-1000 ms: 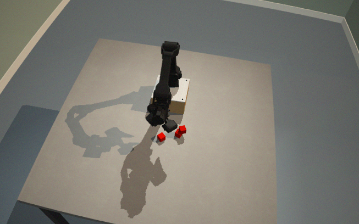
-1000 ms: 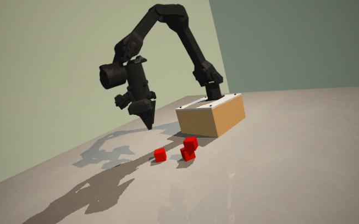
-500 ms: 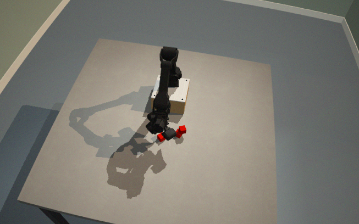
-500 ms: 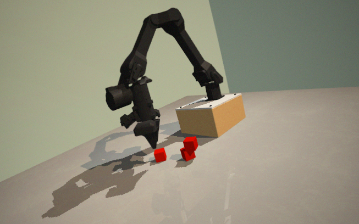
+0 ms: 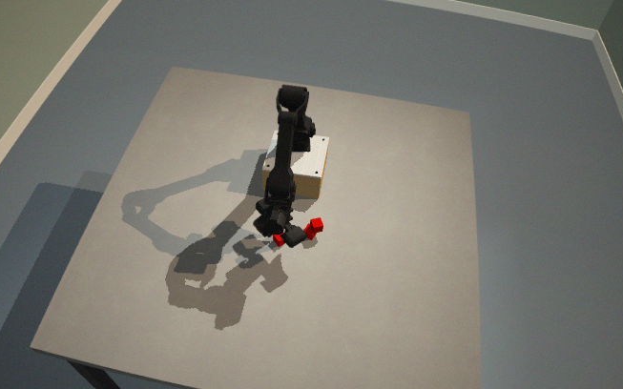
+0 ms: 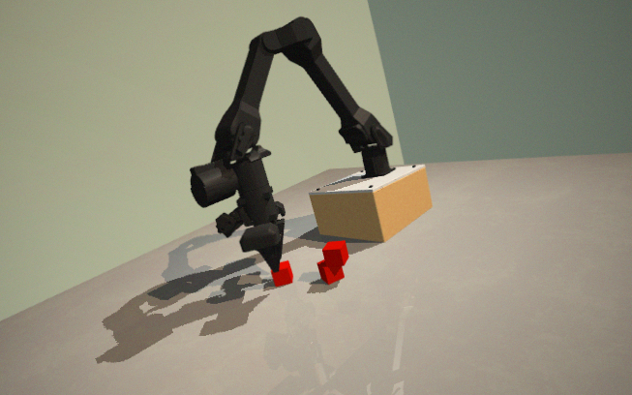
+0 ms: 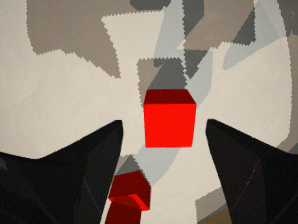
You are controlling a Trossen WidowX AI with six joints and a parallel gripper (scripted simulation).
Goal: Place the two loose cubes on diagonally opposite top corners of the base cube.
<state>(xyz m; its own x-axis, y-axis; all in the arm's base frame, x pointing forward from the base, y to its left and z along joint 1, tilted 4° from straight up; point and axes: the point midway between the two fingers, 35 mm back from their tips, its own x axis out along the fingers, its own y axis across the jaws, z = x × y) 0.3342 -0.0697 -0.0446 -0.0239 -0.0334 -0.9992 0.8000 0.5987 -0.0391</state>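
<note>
The loose red cube sits level on the table. My gripper is open and points down at it. In the wrist view the cube shows between the separated fingertips, with a gap on each side. Whether the tips are beside it or just above is unclear. The red base cube stands apart, turned relative to the loose cube. The other red cube rests on one top corner of the base, looks level and overhangs. The wrist view cuts it off.
The arm's wooden mounting box with a white top stands behind the cubes. The base cube and its stacked cube are close beside the gripper, near the left finger in the wrist view. Arm shadows cross the table.
</note>
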